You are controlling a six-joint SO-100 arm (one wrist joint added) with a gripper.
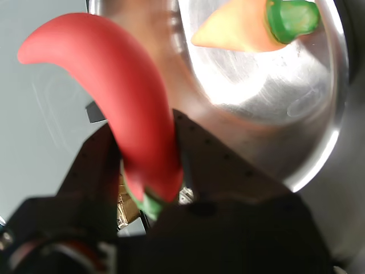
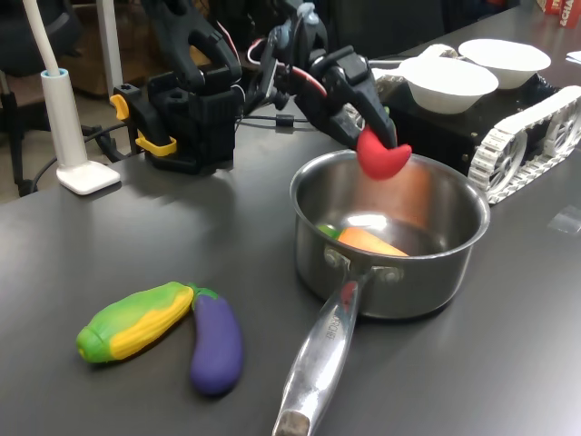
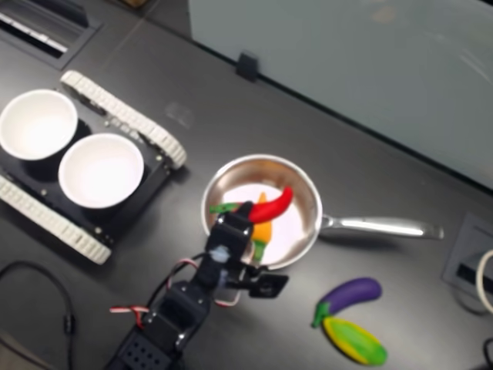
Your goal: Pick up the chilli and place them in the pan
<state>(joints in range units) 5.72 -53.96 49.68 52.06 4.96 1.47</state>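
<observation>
The chilli hangs in the air over the far rim of the pan, its pointed tip curling outward and its green stem end buried in the tool. The wrist view shows the tool's dark jaws closed tight against the chilli's thick end, with the pan's shiny floor behind it. From above, in the second exterior view, the chilli lies across the pan's open mouth, not touching the metal as far as can be seen.

Inside the pan rests an orange carrot with a green top (it lies flat on the bottom). The pan's long handle reaches toward the near edge in the first exterior view.

On the dark table, well apart from the pan on the first exterior view's left, a purple eggplant lies just beside a yellow-green corn cob. Two white bowls sit on a tracked black vehicle beyond the pan.
</observation>
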